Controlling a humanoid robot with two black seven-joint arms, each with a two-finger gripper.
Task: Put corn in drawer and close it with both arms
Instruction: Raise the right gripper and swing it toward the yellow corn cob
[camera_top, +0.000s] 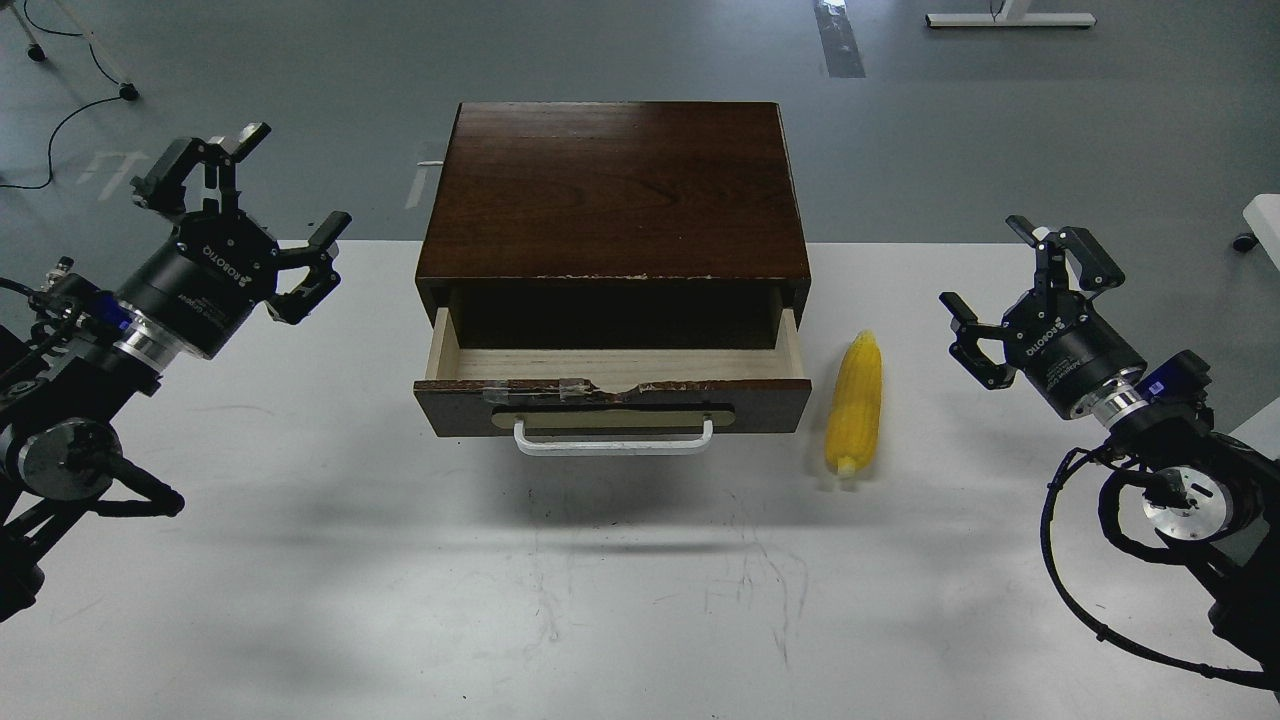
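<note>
A dark brown wooden cabinet (613, 190) stands at the back middle of the white table. Its drawer (612, 393) is pulled out, showing pale wood inside and nothing in it; a white bar handle (613, 443) hangs on its chipped, taped front. The yellow corn (855, 405) lies on the table just right of the drawer front, lengthwise toward me. My left gripper (255, 205) hovers open well to the left of the cabinet. Off to the right of the corn, my right gripper (1005, 290) is open too. Neither holds anything.
The white table (600, 600) stretches bare in front of the cabinet, with faint scratches. Beyond the table's far edge lies grey floor with cables at the far left and a white stand base (1010, 18) at the top right.
</note>
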